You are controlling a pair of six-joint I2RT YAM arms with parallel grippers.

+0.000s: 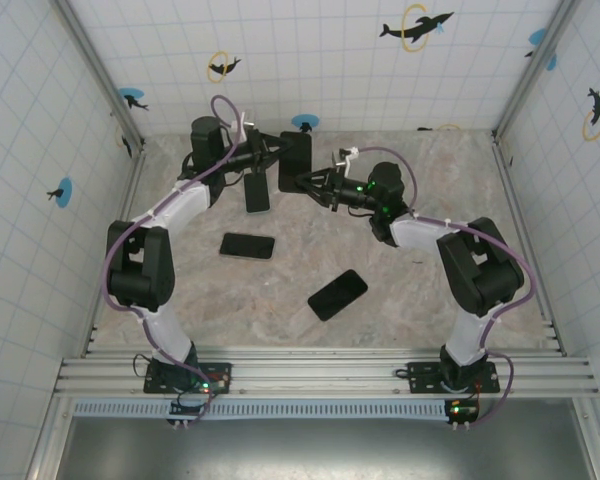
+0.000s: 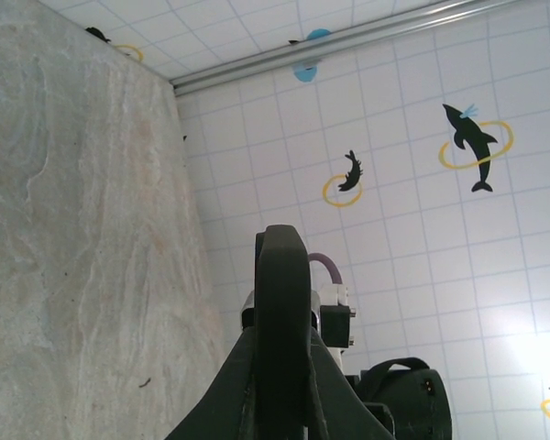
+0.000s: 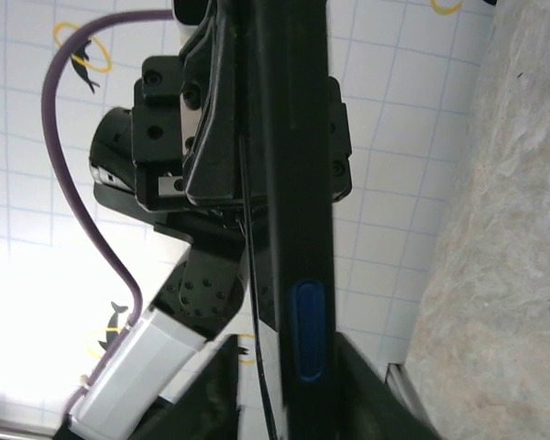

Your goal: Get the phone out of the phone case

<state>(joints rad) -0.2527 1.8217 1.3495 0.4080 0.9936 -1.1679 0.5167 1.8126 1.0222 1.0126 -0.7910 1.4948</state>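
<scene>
Hanging in the air at the back of the surface [image 1: 400, 290], the phone case [image 1: 296, 160] sits between the two arms, well above the marble top. From above it reads as a flat dark rectangle with the left end effector [image 1: 280, 152] on its left edge and the right end effector [image 1: 310, 183] reaching in from the lower right.

The left wrist camera sees the case [image 2: 282, 266] edge-on, a thin dark strip standing up out of the left end effector [image 2: 282, 344], whose fingers are pressed together on it.

The right wrist camera gives the opposite edge of the case [image 3: 289, 183], showing a blue button [image 3: 310, 330] set into its side. The right end effector [image 3: 289, 344] has a finger on either side of that edge, and it stands loose.

The overhead view also takes in three dark phones lying on the surface: one [image 1: 257, 190] just below the case, another [image 1: 247, 245] nearer, a third [image 1: 337, 294] toward the middle.
</scene>
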